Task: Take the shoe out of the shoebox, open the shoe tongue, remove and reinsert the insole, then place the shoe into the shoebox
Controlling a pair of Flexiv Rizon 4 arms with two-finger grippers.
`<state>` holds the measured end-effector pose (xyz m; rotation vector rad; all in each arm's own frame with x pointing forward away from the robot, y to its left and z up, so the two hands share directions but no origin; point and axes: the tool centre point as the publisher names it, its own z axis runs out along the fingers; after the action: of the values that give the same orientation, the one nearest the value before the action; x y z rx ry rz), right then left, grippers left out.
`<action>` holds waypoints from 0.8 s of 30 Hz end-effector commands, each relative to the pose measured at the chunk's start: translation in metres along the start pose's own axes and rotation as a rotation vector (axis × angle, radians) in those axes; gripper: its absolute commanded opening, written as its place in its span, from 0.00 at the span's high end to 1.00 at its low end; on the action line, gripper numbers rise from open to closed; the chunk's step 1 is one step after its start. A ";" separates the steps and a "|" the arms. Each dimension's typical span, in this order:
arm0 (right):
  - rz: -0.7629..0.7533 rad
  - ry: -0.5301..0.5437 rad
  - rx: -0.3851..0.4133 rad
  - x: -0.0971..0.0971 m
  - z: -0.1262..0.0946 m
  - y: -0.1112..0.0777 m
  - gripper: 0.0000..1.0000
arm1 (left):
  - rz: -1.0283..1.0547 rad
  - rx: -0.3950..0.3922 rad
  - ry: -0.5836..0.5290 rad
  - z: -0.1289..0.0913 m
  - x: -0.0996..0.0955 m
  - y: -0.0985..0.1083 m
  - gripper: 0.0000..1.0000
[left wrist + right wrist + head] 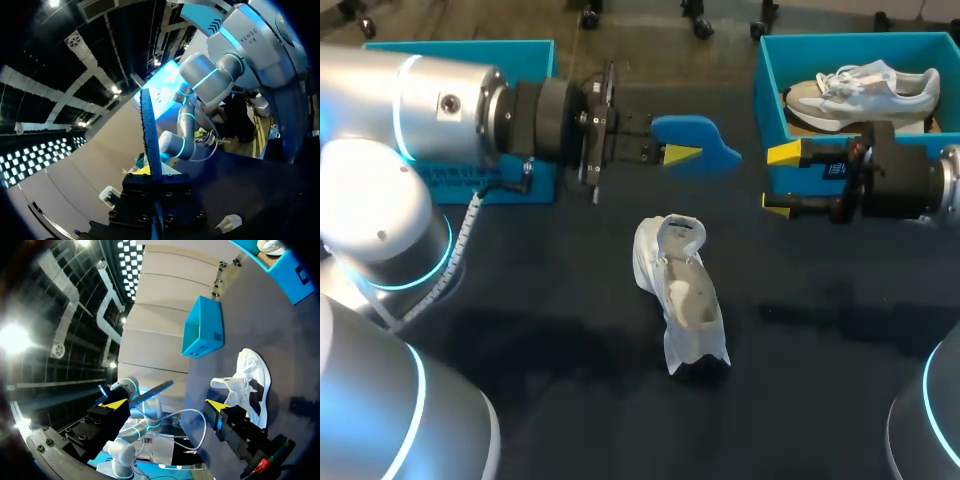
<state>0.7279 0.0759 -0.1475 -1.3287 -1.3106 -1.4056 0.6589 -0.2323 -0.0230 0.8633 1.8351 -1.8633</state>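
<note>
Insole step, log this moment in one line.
left gripper: shut on insole | right gripper: open, empty | shoe: on table, insole out

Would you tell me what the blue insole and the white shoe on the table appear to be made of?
The blue insole looks like matte foam: its edge appears grainy and porous in the left wrist view. The white shoe seems a soft fabric or mesh upper, matte: its opened collar sags and creases.

Robotics lab bench. Silver left arm (420, 100) and right arm (920, 185), blue-lit joint rings, over dark table (540, 350); blue left shoebox (480, 46), right shoebox (767, 90); white shoe (682, 295) mid-table.
</note>
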 end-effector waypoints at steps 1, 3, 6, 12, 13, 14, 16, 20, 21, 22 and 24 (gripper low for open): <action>0.000 -0.001 -0.002 0.000 0.001 0.000 0.00 | 0.105 0.016 -0.022 -0.003 0.012 0.002 1.00; 0.000 -0.001 -0.002 0.000 0.001 0.000 0.00 | 0.150 0.014 -0.021 -0.006 0.017 0.006 1.00; 0.000 -0.001 -0.002 0.000 0.001 0.000 0.00 | 0.242 0.016 -0.018 -0.009 0.024 0.013 1.00; 0.000 -0.001 -0.002 0.000 0.001 0.000 0.00 | 0.412 -0.015 -0.008 -0.017 0.040 0.031 1.00; 0.000 -0.001 -0.002 0.000 0.001 0.000 0.00 | 0.462 -0.017 -0.012 -0.017 0.042 0.035 1.00; 0.000 -0.001 -0.002 0.000 0.001 0.000 0.00 | 0.463 -0.028 -0.025 -0.016 0.043 0.038 1.00; 0.000 -0.001 -0.002 0.000 0.001 0.000 0.00 | 0.565 -0.027 -0.024 -0.015 0.047 0.043 1.00; 0.000 -0.001 -0.002 0.000 0.001 0.000 0.00 | 0.681 -0.065 -0.064 -0.012 0.058 0.056 1.00; 0.000 -0.001 -0.002 0.000 0.001 0.000 0.00 | 0.700 -0.076 -0.076 -0.011 0.058 0.058 1.00; 0.005 -0.005 -0.001 0.000 0.002 0.000 0.00 | 0.753 -0.082 -0.074 -0.011 0.059 0.061 1.00; 0.010 -0.002 0.006 -0.001 0.003 -0.001 0.00 | 0.780 -0.111 -0.091 -0.009 0.060 0.065 1.00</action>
<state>0.7278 0.0766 -0.1480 -1.3314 -1.3074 -1.3954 0.6674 -0.2150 -0.1024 1.2558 1.3208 -1.3206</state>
